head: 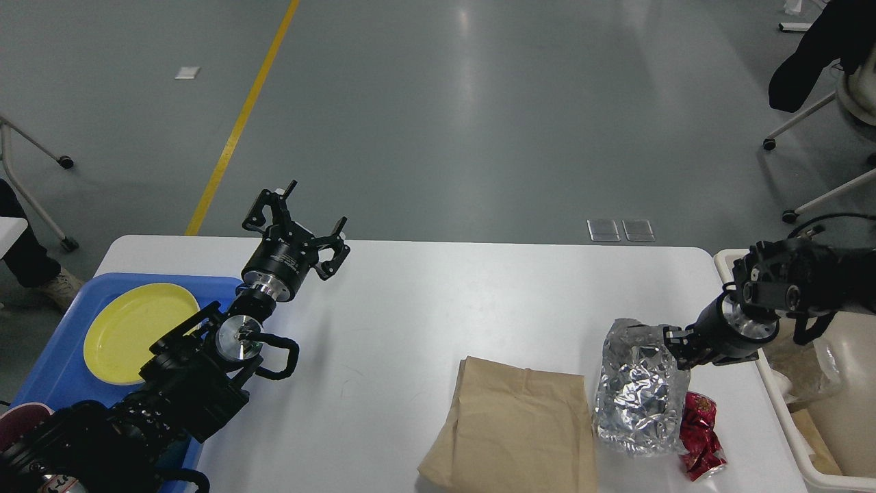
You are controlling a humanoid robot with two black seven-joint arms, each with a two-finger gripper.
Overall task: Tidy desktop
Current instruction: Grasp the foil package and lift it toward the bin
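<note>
The white desktop [424, 308] fills the lower middle of the head view. On it at the front right lie a flat brown paper bag [513, 424], a crumpled silver foil wrapper [640, 390] and a red shiny wrapper [698, 438]. My right gripper [674, 340] is shut on the upper right edge of the silver foil wrapper and holds it lifted, so that it hangs over the paper bag's right edge and the red wrapper. My left gripper [301, 222] is open and empty above the desktop's far left edge.
A blue tray [61, 363] with a yellow plate [133, 329] sits at the left edge. A beige bin [807, 424] stands off the right edge and holds some paper waste. A dark red cup [17, 421] is at the bottom left.
</note>
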